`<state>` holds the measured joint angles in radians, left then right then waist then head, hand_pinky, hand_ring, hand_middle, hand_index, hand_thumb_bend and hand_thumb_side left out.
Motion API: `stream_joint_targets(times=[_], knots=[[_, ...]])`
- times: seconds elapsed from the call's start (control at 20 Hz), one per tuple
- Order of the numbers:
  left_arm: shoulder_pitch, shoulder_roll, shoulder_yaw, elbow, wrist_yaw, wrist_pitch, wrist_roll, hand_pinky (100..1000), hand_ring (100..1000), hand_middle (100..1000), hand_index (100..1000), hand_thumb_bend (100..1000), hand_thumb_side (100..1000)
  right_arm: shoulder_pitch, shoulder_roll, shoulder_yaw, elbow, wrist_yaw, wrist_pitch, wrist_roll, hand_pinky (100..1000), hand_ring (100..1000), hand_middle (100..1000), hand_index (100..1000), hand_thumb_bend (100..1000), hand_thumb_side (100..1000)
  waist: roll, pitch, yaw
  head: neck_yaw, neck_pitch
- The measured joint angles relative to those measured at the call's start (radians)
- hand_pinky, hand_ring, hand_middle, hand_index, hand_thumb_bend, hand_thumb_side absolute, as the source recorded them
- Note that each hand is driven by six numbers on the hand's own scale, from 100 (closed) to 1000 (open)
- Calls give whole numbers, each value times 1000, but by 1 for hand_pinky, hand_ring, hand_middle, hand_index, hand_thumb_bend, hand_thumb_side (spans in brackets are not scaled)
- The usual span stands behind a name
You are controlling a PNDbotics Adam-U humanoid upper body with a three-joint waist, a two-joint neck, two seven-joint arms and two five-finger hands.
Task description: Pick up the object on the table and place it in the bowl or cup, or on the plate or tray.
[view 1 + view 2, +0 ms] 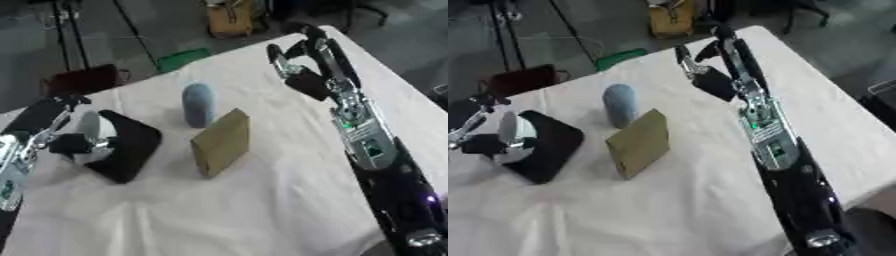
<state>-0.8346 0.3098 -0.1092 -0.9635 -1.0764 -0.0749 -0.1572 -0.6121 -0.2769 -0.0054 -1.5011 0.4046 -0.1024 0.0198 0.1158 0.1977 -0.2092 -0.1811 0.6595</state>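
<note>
A black square tray (pixel 136 143) lies at the table's left. Over its left part is a pale grey rounded object (pixel 91 129), and my left hand (pixel 66 143) is curled round it, thumb in front and fingers behind. To the tray's right stand a blue-grey upright cylinder (pixel 198 103) and a tan box (pixel 222 142) on its edge. My right hand (pixel 714 78) hovers far back over the table's right side, fingers spread and nothing in it, well apart from these things.
A white cloth (pixel 262 210) covers the table. The right forearm (pixel 366 140) stretches along the right side from the lower right corner. Past the far edge are a dark bag (pixel 83 79), a green item (pixel 182 58) and a tan box (pixel 229 19) on the floor.
</note>
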Motion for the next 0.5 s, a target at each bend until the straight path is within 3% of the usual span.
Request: stream_joint_targets(times=[0.5], knots=[[-28, -13, 6, 25, -22, -14, 34, 805, 791, 869, 900, 841, 832, -4, 0, 0, 3, -1, -2, 5, 693, 566, 802, 862, 306, 555, 3, 2, -10, 4, 0]])
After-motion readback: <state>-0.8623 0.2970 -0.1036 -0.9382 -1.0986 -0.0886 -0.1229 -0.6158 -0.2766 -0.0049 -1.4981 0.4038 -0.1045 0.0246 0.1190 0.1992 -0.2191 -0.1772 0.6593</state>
